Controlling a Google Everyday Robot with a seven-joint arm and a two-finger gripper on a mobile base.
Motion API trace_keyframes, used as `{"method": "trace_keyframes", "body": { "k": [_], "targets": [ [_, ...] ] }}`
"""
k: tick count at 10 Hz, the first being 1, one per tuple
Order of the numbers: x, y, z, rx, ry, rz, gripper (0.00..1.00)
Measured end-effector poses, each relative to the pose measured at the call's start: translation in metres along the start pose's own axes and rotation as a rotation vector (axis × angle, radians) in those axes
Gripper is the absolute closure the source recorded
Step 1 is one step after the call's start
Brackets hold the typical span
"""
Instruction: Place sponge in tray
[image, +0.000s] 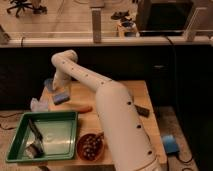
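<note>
No legible txt, labels or nos. anywhere.

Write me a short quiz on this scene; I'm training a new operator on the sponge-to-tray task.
1. True or false: the sponge lies inside the tray.
2. Where is the gripper? A over the tray; B at the sponge, far-left on the table; C off the table.
3. What stands just right of the tray?
Key: 1 false, it lies on the table beyond the tray; 2 B; 3 the reddish-brown bowl.
</note>
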Motion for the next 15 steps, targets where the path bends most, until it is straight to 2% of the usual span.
{"method": "trace_keyframes", "body": {
  "k": [3,4,6,7,10,15],
  "targets": [
    [-0.0004,0.0021,-0.003,0.004,0.004,0.001,0.4],
    [-0.0004,0.0021,-0.0037,0.007,0.005,0.004,0.38],
    [-0.0015,0.0036,-0.0022,0.011,0.005,0.008,0.22],
    [-0.0014,0.0044,-0.0024,0.012,0.007,0.01,0.2],
    [-0.002,0.0053,-0.007,0.02,0.013,0.015,0.2],
    [0.0012,0.0079,-0.0027,0.031,0.014,0.03,0.2]
  ]
}}
